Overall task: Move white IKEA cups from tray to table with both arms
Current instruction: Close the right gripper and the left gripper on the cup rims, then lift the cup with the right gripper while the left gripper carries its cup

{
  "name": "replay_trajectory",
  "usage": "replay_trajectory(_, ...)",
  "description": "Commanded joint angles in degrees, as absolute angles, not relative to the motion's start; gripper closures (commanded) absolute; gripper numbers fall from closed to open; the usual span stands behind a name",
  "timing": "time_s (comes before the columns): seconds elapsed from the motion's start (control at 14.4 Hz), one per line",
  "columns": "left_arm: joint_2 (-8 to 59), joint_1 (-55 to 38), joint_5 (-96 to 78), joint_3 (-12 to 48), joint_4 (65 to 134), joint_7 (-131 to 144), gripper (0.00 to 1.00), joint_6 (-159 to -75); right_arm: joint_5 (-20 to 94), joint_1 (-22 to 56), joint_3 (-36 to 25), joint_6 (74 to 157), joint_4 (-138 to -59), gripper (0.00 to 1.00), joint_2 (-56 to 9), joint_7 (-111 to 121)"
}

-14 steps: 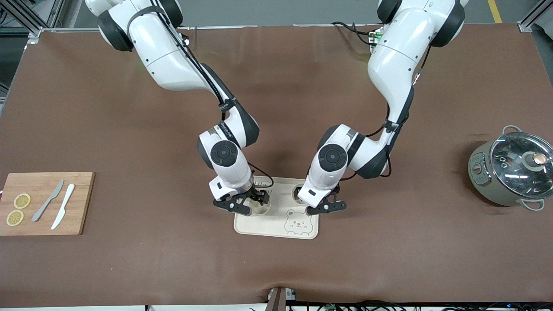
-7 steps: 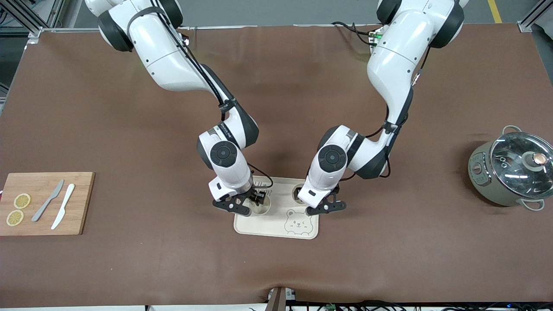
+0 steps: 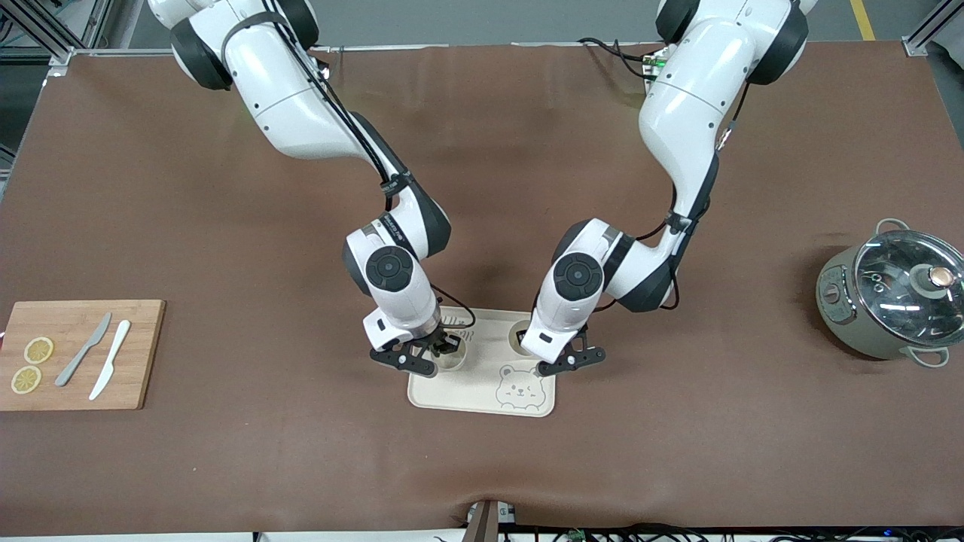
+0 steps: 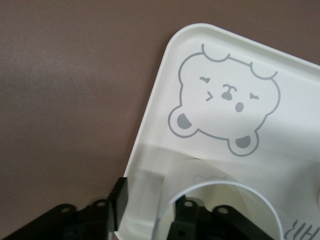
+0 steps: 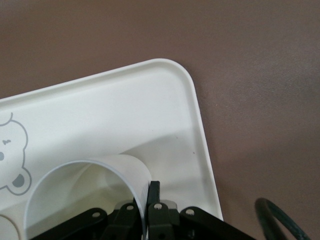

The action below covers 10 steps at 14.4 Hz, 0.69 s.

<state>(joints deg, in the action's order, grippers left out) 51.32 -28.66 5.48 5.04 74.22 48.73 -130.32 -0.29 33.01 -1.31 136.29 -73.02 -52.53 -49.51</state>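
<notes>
While on tray (image 3: 482,395), each cup's wall sits btwn pincer fingers.

Matt brown table (image 3: 226,467), smooth cream tray (image 3: 459,395).

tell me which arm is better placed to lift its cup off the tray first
Right, by a small margin. The right gripper is pinched on the wall of its cup, finger inside and outside. The left gripper straddles its cup's wall on the bear tray, but contact isn't clear.
</notes>
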Motion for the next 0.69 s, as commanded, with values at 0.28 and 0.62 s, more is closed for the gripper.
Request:
replay_trajectory(0.28,52.29,-29.0,6.24,4.75,74.0,49.66,1.0,-130.78,-1.32,32.7,-1.49,135.53,-71.98,1.0,-51.69,-50.63)
replay_trajectory(0.62,49.58,-28.92,6.15,4.75,73.74,50.36,1.0,-128.77,-1.14,30.15,-1.41,131.06,-72.24,1.0,-48.52,-48.88)
